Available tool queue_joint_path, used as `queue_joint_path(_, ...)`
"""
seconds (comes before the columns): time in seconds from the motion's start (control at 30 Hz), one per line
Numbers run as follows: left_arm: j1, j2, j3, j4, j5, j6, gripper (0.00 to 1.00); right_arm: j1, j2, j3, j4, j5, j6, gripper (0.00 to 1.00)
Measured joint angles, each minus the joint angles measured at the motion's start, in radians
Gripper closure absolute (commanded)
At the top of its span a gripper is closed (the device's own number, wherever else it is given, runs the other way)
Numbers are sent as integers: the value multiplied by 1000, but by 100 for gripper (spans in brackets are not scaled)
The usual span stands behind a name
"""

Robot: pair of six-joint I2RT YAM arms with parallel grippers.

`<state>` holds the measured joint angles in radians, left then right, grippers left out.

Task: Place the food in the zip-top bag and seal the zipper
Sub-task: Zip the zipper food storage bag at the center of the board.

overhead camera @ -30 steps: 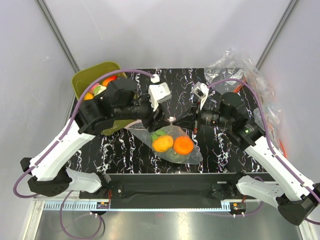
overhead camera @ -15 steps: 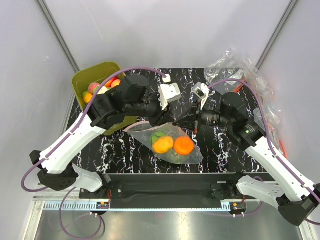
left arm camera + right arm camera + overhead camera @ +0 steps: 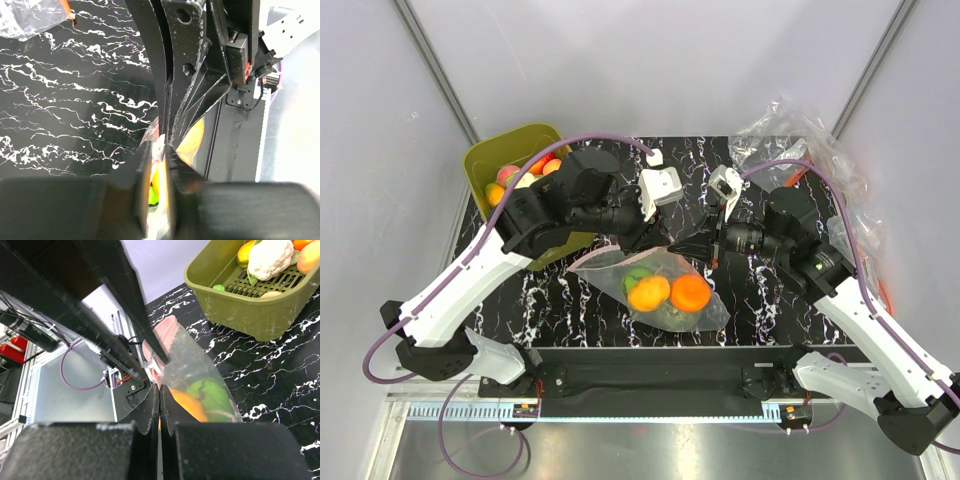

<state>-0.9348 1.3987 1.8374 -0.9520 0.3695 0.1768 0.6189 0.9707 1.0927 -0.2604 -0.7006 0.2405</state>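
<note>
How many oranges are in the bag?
2. The left orange and the right orange lie side by side inside the bag. More could be hidden under them.

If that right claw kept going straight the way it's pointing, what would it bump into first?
Probably the left gripper, which sits tip to tip just ahead of the right gripper. The right one is pinching the bag at its edge, and the left one is closing on it. Exact depth is hard to judge.

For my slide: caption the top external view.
Left pincer closes on and right pincer pinches the clear dotted plastic bag holding two orange toy fruits.
</note>
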Motion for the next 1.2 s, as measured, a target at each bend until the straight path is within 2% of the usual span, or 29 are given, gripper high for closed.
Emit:
queue_joint_path(0.07, 0, 0, 0, 0, 2, 0, 61, 0, -2, 0, 1, 0, 0, 100)
queue_joint_path(0.17, 0, 0, 0, -1, 4, -2, 59, 0, -7, 0, 1, -1, 0, 100)
queue_joint_path(0.27, 0, 0, 0, -1, 11, -3, 67, 0, -8, 0, 1, -1, 0, 100)
queue_joint_path(0.3, 0, 0, 0, -1, 13, -2, 74, 0, -8, 0, 1, -1, 0, 100)
queue_joint_path(0.37, 0, 0, 0, -1, 16, -3, 76, 0, -8, 0, 1, -1, 0, 100)
queue_joint_path(0.53, 0, 0, 0, -6, 30, 0, 100, 0, -10, 0, -1, 1, 0, 100)
queue_joint_path(0.8, -1, -3, -12, 7, 42, 2, 100, 0, -37, 0, -28, 31, 0, 100)
queue_joint_path(1.2, -1, -51, -134, 69, 30, 2, 100, 2, -150, -41, -52, 226, 20, 100)
